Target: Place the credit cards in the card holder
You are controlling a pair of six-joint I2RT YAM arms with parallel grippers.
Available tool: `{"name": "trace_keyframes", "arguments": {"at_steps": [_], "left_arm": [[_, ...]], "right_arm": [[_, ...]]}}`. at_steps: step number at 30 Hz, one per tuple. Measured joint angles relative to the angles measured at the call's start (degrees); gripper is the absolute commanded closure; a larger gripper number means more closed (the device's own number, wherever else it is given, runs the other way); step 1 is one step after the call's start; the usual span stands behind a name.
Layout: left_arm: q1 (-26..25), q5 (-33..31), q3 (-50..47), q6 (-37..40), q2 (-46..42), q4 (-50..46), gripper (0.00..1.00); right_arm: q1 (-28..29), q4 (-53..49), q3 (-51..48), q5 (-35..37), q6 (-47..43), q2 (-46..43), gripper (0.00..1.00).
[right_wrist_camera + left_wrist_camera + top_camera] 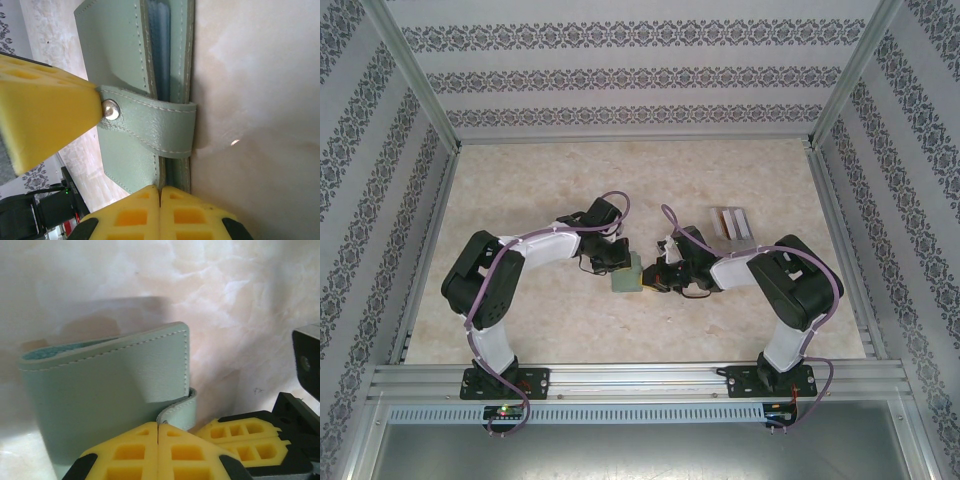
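The card holder (625, 275) is a sage-green wallet, folded shut and lying flat between the two grippers at mid-table. Its closing tab (150, 125) wraps over the open edge, and the tab's snap (111, 109) lies against the cover. My left gripper (159, 429) is shut, and the tip of its yellow finger (45, 115) touches the snap. My right gripper (160, 191) is also shut, tips against the wallet's (125, 165) edge below the tab. The wallet's blue inside shows between the covers. Credit cards (732, 221), tan and whitish, stand behind the right arm.
The cards behind the right arm sit in a clear slotted rack (745, 238). Patterned walls and metal frame posts enclose the marbled tabletop (570, 180). Both arms bend inward, their wrists close together over the middle.
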Motion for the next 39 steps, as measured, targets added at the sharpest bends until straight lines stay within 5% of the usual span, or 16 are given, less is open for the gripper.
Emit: {"name": "trace_keyframes", "arguments": {"at_steps": [24, 30, 39], "left_arm": [[0.3, 1.0, -2.6, -0.2, -0.9, 2.2, 1.0], [0.3, 0.3, -2.6, -0.1, -0.8, 2.1, 1.0], [0.3, -0.1, -1.7, 0.3, 0.2, 1.5, 1.0]], "right_arm": [[0.0, 0.3, 0.0, -0.2, 0.0, 0.3, 0.96], [0.0, -0.2, 0.3, 0.0, 0.2, 0.3, 0.8], [-0.4, -8.2, 4.8, 0.9, -0.3, -2.4, 0.81]]}}
